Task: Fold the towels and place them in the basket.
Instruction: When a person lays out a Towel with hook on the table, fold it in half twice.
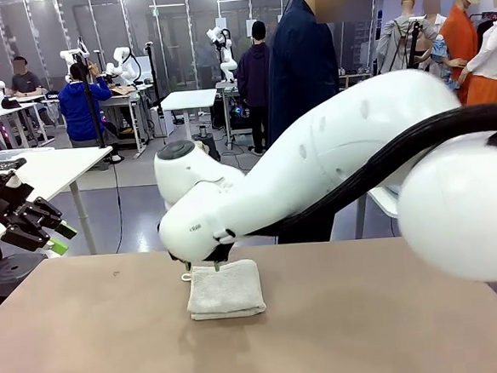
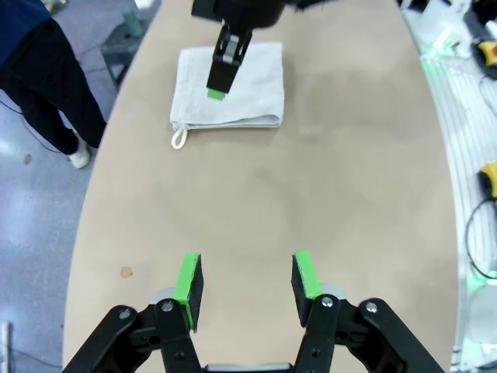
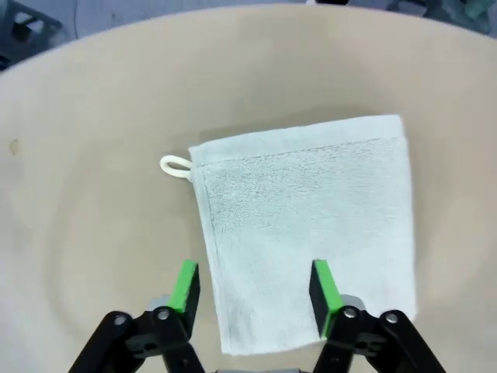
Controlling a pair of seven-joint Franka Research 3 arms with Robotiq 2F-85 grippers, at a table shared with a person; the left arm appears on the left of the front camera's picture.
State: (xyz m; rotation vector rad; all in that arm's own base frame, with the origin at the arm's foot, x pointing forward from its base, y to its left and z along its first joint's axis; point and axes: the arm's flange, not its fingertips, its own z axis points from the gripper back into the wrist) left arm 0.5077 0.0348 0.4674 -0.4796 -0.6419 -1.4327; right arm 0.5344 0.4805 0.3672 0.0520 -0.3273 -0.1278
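Towel [image 1: 226,290], folded with its loop corner leftward, lies on the table [image 1: 370,332]. My left gripper [image 2: 245,272] hangs partly open, well apart from it; my right gripper [image 3: 252,287], opened wide, hovers just above it, nearer.

Cream-white towel [image 3: 303,225] on tan table [image 3: 85,233]; right pincer [image 3: 252,286] pads [image 3: 185,286] green
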